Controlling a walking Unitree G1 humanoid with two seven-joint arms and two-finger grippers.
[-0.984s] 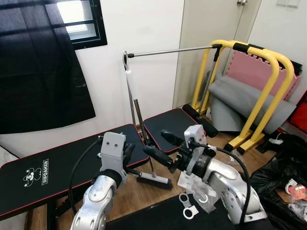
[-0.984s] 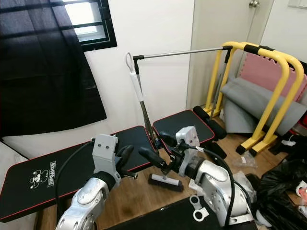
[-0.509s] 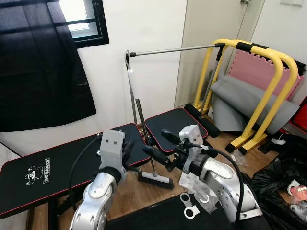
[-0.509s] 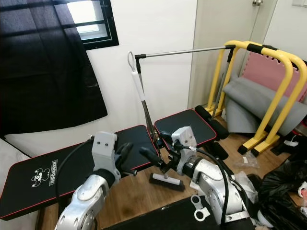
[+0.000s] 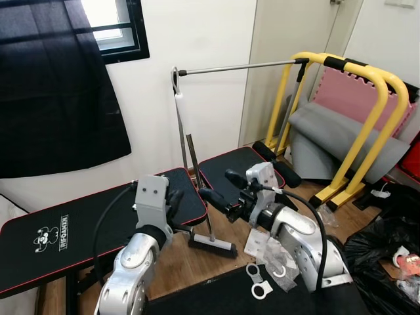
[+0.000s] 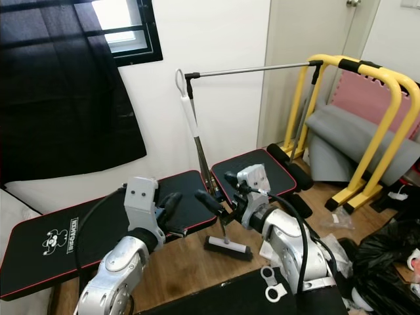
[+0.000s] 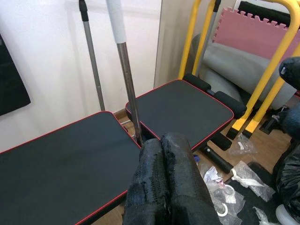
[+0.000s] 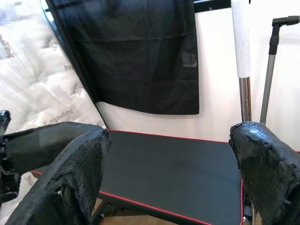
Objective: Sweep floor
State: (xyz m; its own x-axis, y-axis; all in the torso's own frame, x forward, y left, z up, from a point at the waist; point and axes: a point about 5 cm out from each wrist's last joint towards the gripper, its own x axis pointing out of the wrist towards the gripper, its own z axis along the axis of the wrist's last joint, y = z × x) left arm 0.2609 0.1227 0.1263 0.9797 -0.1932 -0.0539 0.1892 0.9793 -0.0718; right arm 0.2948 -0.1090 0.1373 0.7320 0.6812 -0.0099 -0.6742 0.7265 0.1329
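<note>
A broom leans against the white wall; its white-gripped handle [image 5: 178, 108] runs down to a black brush head [image 5: 213, 244] on the wooden floor. My right gripper [image 5: 223, 188] is open and held high, close to the metal pole, with nothing between its fingers. In the right wrist view the white grip [image 8: 241, 42] stands beyond one finger [image 8: 267, 164]. My left gripper [image 5: 176, 201] is shut and empty, hovering over the bench just left of the pole. The left wrist view shows its fingers [image 7: 164, 183] pressed together and the pole [image 7: 129, 93] ahead.
A black bench with red trim [image 5: 79, 226] fills the left and middle. Yellow bars [image 5: 367, 98], a pink foam mat [image 5: 354, 98] and a grey roll [image 5: 335, 134] stand right. A thin rod [image 5: 236, 67] spans overhead. Plastic wrappers [image 5: 266, 262] and a black bag [image 5: 387, 243] litter the floor.
My right gripper has moved forward, nearer the broom pole, still open. The left gripper has hardly moved. The camera shifted a little.
</note>
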